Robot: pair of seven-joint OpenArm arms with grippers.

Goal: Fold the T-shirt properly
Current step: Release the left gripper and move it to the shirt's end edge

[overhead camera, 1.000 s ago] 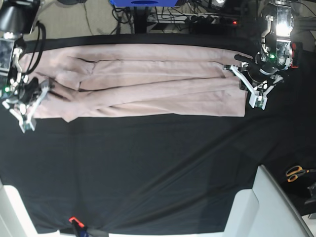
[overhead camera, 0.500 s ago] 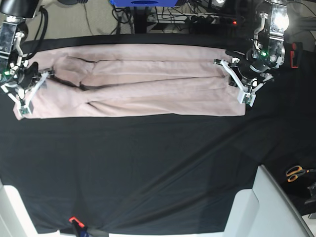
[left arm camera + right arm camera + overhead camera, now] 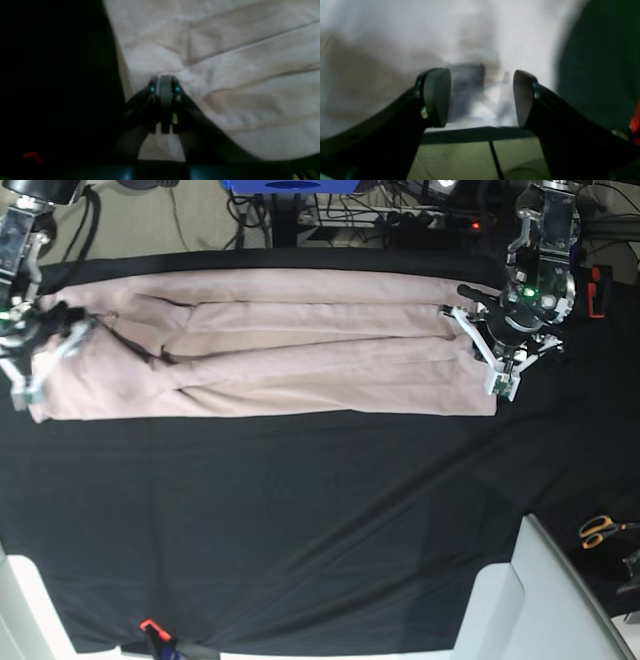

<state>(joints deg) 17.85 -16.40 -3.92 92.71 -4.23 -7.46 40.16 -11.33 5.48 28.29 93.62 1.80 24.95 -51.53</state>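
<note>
At opposite ends of the long pale pink cotton T-shirt (image 3: 270, 345), the left gripper (image 3: 163, 87) clenches cloth while the right gripper (image 3: 481, 97) gapes empty, so pulling risks skewing the fold.

No text, brand, number or sign can be read in any view. The T-shirt (image 3: 270, 345), stretched across the upper part of the base view, shows plain pale pink cloth with no legible print, and the left wrist view shows the same. The right wrist view is too blurred to make out any lettering. The black tablecloth (image 3: 300, 520) carries no marking.
</note>
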